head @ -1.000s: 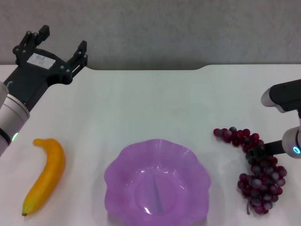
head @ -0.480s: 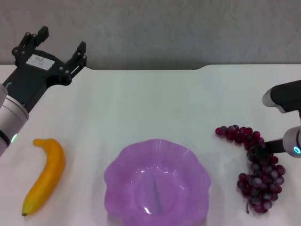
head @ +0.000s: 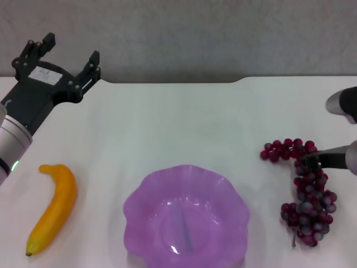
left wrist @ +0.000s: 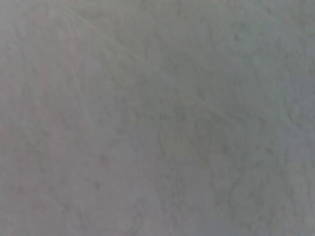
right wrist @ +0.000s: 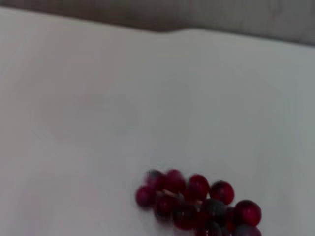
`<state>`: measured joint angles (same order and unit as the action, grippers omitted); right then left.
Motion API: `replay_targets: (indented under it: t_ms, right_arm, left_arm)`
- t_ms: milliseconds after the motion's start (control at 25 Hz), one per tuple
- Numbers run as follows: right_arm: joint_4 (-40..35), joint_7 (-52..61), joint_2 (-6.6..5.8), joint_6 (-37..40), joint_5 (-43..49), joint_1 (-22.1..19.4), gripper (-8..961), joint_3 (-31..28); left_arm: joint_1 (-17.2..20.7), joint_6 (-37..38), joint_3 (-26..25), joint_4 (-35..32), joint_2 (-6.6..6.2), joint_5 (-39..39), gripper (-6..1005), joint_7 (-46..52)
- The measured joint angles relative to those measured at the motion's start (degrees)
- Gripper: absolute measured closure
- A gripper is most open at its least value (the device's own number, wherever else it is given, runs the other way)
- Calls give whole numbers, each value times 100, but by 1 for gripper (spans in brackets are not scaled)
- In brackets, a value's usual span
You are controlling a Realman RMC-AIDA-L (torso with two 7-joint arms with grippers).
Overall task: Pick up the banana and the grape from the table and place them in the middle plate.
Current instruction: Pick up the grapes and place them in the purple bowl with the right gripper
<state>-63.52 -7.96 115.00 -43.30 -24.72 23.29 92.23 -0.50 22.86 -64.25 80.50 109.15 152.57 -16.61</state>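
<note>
The banana (head: 53, 209) lies on the white table (head: 184, 123) at the front left, to the left of the purple scalloped plate (head: 186, 215), which has nothing in it. The grape bunch (head: 307, 192) is at the right. My right gripper (head: 310, 163) comes in from the right edge and is shut on the bunch near its upper bend. The long end of the bunch trails toward the front. The grapes also show in the right wrist view (right wrist: 197, 201). My left gripper (head: 70, 50) is open and empty, raised over the table's far left corner, well behind the banana.
The table's far edge has a notch (head: 173, 82), with a grey wall behind it. The left wrist view shows only a grey surface.
My right gripper has moved up with the grape bunch, dragging its upper end with it. The left arm, banana and plate have barely moved.
</note>
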Motion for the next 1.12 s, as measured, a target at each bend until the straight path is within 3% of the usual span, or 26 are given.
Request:
replay_targets:
  t_ms: [600, 1120]
  right_arm:
    - [-2116, -318, -3, -221, 20, -960, 628, -25]
    - [-3233, -640, 0, -655, 103, -1207, 648, -27]
  left_arm:
    - [36, 13, 0, 0, 0, 0, 158, 0]
    - [50, 2, 0, 1, 0, 0, 158, -68]
